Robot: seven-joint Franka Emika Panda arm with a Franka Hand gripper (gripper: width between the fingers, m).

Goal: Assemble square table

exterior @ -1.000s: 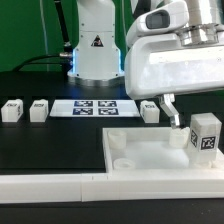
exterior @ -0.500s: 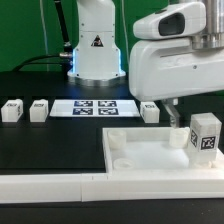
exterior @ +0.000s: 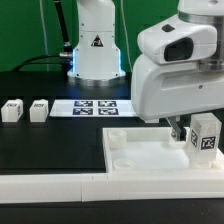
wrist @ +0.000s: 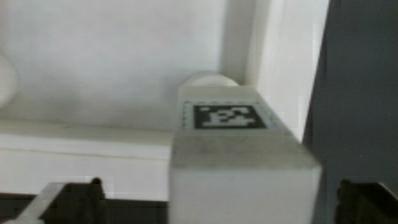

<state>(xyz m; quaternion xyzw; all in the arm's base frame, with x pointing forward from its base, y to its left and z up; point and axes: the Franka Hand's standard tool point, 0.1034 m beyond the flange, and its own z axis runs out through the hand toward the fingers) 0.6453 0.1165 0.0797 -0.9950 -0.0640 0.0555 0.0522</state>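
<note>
Reading across the exterior view from 9 o'clock, the first leg block (exterior: 12, 110) and the second leg block (exterior: 38, 108) are seen on the table (exterior: 50, 140), then the marker board (exterior: 95, 107). The square top (exterior: 140, 155) is laid toward 5 o'clock, and the upright leg (exterior: 206, 133) is stood at its 3 o'clock corner. The fingers (wrist: 71, 203) of the gripper (wrist: 217, 205) are released, spread either side of that leg. If they are closed off-centre, the leg could be tipped or dragged off its corner.

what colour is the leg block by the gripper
White leg block, black-and-white tag; wrist view shows it best.
</note>
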